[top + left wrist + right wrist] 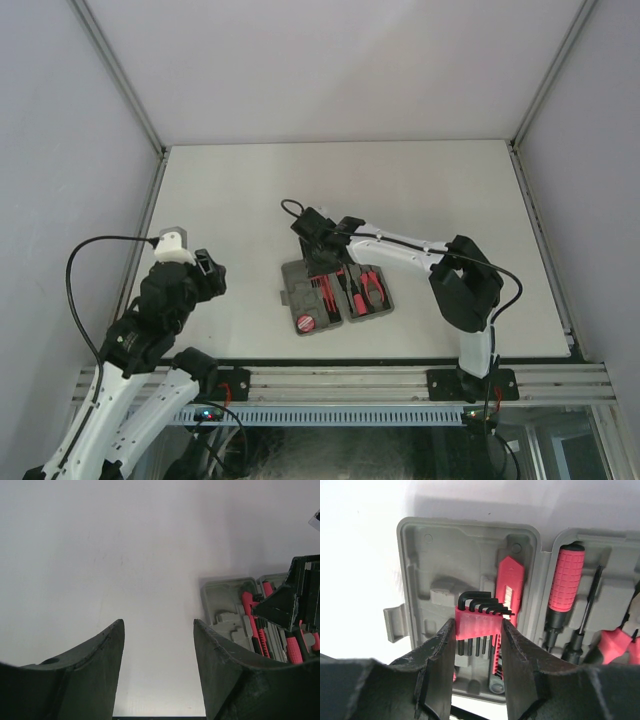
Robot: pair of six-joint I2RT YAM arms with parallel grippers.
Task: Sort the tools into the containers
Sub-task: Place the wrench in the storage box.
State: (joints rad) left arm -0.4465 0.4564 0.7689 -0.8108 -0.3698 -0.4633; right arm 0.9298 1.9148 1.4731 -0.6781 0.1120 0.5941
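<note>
The grey case (296, 284) lies open on the bench (400, 190), a little left of centre and towards the near edge, with its two halves side by side. The right arm reaches across to it from the right. The right fingers (437, 665) are clenched on the comb-like piece (477, 625), a red holder carrying a row of black bent keys, one finger pressing on each end of the holder. The piece is over the left half of the case, above its moulded recesses. Whether it touches the plastic below, I cannot tell.

Just to its right in that half lies the slim red-black stick tool (509, 587), set lengthwise in a slot. The right half holds a red-handled screwdriver (566, 580), a thinner dark-shafted screwdriver (587, 610) beside it, and the red-handled pliers (615, 642) at the right edge. In the top view a round red piece (305, 323) sits in the near left corner of the case.

The left fingers (90, 670) are released, spread wide with nothing between them. They hang over bare bench, well left of the case.
</note>
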